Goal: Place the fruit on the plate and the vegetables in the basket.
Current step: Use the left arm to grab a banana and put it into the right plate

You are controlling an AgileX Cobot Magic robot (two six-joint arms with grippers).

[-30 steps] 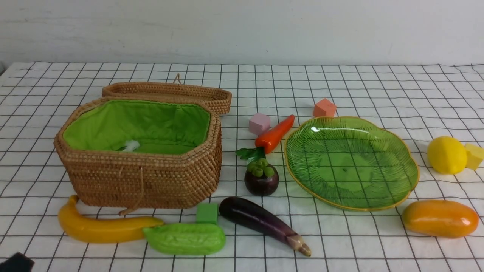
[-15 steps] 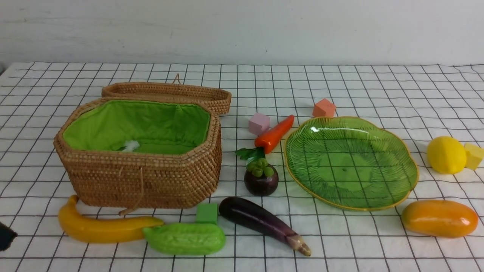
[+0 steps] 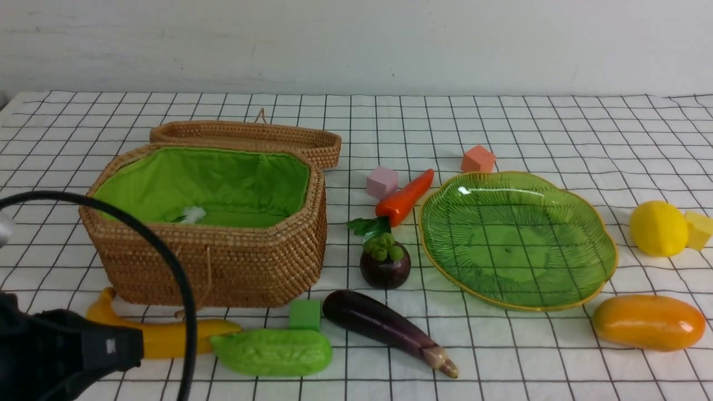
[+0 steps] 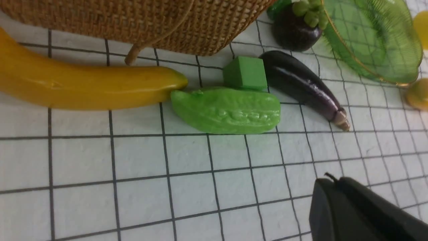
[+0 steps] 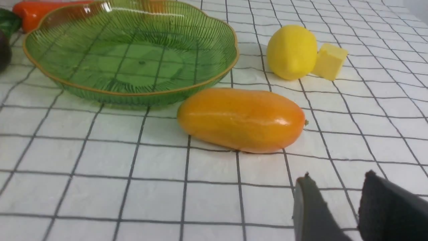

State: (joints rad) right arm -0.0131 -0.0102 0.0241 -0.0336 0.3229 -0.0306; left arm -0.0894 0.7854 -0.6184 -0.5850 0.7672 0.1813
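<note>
The banana [image 3: 167, 337], bumpy green gourd [image 3: 272, 351] and eggplant [image 3: 384, 328] lie in front of the open basket [image 3: 223, 267]. The mangosteen [image 3: 385, 266] and carrot [image 3: 405, 196] sit between the basket and the empty green plate [image 3: 518, 239]. The lemon [image 3: 658, 228] and mango [image 3: 649, 322] lie to the plate's right. My left arm [image 3: 55, 356] covers part of the banana at the lower left. Its gripper [image 4: 329, 180] is shut and empty above the cloth, short of the gourd [image 4: 227, 110]. My right gripper [image 5: 337, 177] is open and empty, just short of the mango [image 5: 240, 118].
Foam cubes lie about: pink [image 3: 382, 182] by the carrot, orange [image 3: 478, 159] behind the plate, yellow [image 3: 699, 229] against the lemon, green [image 3: 305, 314] touching the gourd. The basket's lid [image 3: 245, 136] lies behind it. A black cable [image 3: 167, 262] loops in front of the basket.
My left arm has come into the front view from the lower left corner, and it and its cable now cover part of the banana and basket. The objects have not moved.
</note>
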